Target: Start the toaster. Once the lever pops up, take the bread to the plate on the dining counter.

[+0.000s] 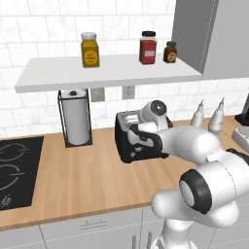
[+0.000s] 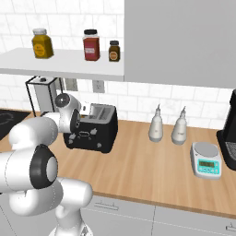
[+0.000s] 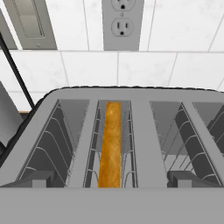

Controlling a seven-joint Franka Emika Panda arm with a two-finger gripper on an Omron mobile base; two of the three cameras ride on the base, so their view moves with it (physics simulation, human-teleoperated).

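The black toaster (image 1: 127,146) (image 2: 94,131) stands on the wood wall counter under the shelf. In the hand view I look down at a slant on the toaster's silver slotted top (image 3: 142,131). The bread (image 3: 109,144), a thin orange-brown slice, stands on edge deep in the middle slot. My gripper (image 3: 111,179) hovers just above the top, open, its fingertips (image 3: 39,178) wide apart on either side of the bread slot, with nothing between them. My wrist (image 2: 73,117) hangs over the toaster's left end. The plate and the dining counter are out of view.
A paper towel holder (image 1: 75,116) stands left of the toaster, and a black cooktop (image 1: 14,168) lies further left. Two pale bottles (image 2: 156,124), a small scale (image 2: 206,160) and a dark machine (image 2: 229,133) stand to the right. The shelf (image 1: 107,70) above carries three jars.
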